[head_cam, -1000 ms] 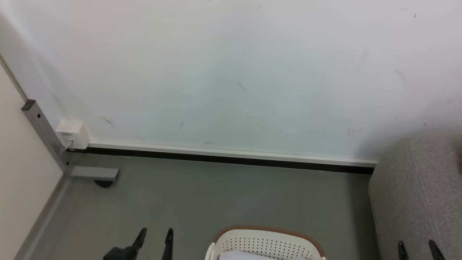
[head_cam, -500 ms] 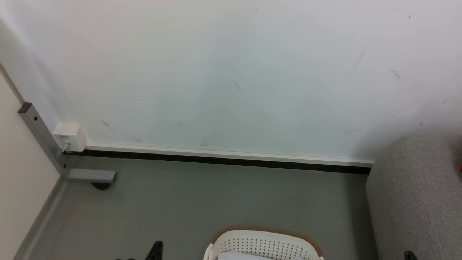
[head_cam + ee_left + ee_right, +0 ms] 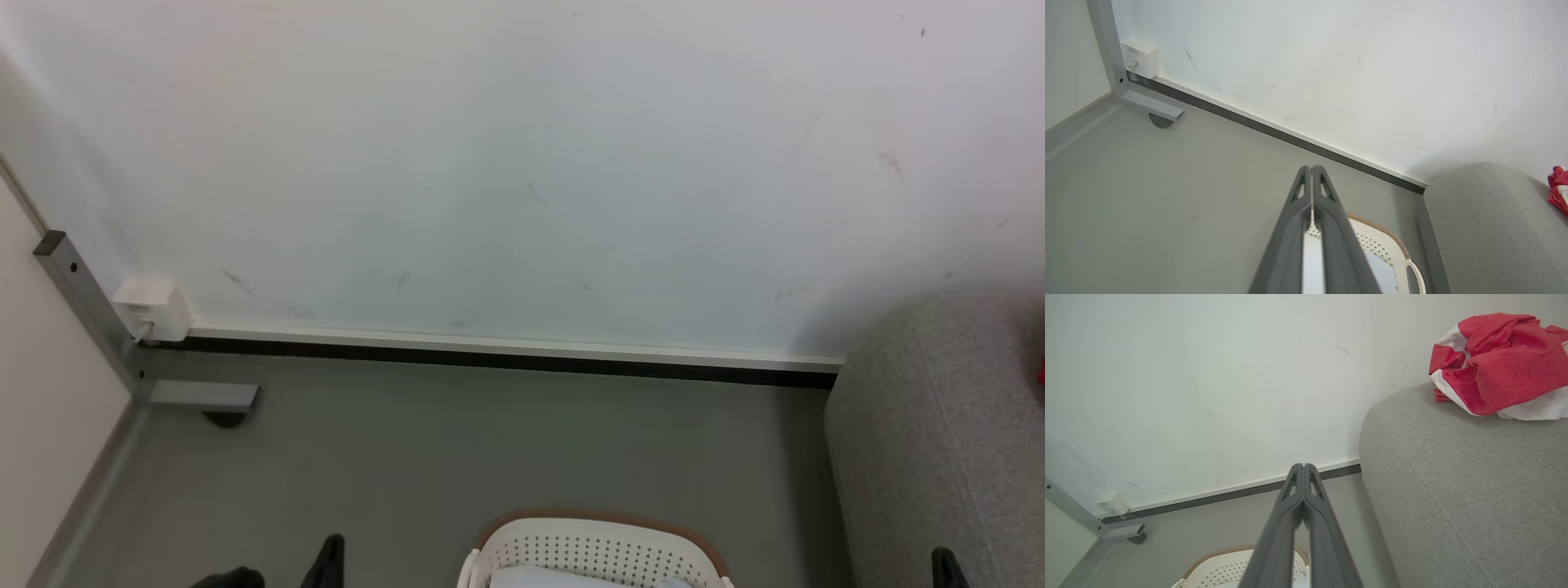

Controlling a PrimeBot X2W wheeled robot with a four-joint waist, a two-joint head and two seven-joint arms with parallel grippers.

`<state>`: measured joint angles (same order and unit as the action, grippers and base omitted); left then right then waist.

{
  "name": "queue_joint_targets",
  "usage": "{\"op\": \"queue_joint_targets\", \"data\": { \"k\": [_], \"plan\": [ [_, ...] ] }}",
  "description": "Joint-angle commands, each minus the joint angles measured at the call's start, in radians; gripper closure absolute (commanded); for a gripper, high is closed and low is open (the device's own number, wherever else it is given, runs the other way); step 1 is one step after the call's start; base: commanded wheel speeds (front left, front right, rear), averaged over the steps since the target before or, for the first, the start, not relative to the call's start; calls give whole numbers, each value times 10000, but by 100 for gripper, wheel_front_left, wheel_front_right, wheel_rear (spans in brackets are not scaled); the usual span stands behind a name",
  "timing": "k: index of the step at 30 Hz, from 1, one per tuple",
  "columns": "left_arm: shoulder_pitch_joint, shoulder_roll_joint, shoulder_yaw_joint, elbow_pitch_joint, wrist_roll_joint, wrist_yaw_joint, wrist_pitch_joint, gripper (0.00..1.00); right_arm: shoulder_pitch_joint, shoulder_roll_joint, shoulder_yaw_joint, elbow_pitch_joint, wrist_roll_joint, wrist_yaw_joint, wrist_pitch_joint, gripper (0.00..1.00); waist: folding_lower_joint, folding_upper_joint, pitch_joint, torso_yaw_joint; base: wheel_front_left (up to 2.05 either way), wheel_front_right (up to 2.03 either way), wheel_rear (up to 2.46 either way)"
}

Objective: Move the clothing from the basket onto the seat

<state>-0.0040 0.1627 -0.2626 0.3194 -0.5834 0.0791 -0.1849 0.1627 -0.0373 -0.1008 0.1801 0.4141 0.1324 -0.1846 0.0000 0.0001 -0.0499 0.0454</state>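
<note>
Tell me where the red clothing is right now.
In the right wrist view the red clothing lies bunched on the grey seat, upper right, by the white wall.

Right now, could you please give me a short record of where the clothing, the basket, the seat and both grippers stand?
clothing: crumpled red and white bundle lying on the seat, close to the wall
seat: grey sofa, to the right of the basket
basket: on the floor; a pale sheet lies inside, no red fabric in the visible part
left gripper: fingers together, holding nothing
right gripper: fingers together, holding nothing
</note>
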Motion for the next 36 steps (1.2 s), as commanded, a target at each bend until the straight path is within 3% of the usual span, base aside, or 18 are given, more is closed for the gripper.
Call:
{"op": "queue_joint_targets", "data": {
  "k": [1, 36],
  "plan": [
    [-292, -6, 181, -178, -345, -74, 80, 100, -289, -89, -34, -89, 410, -4, 75, 100, 0, -1, 6, -4, 0, 0, 0],
    [-674, -507, 1828, -457, -4863, -1007, 1407, 100, -1417, -130, -85, 232, 5650, -13, 1397, 100, 0, -1, 181, -155, 0, 0, 0]
  ]
}}
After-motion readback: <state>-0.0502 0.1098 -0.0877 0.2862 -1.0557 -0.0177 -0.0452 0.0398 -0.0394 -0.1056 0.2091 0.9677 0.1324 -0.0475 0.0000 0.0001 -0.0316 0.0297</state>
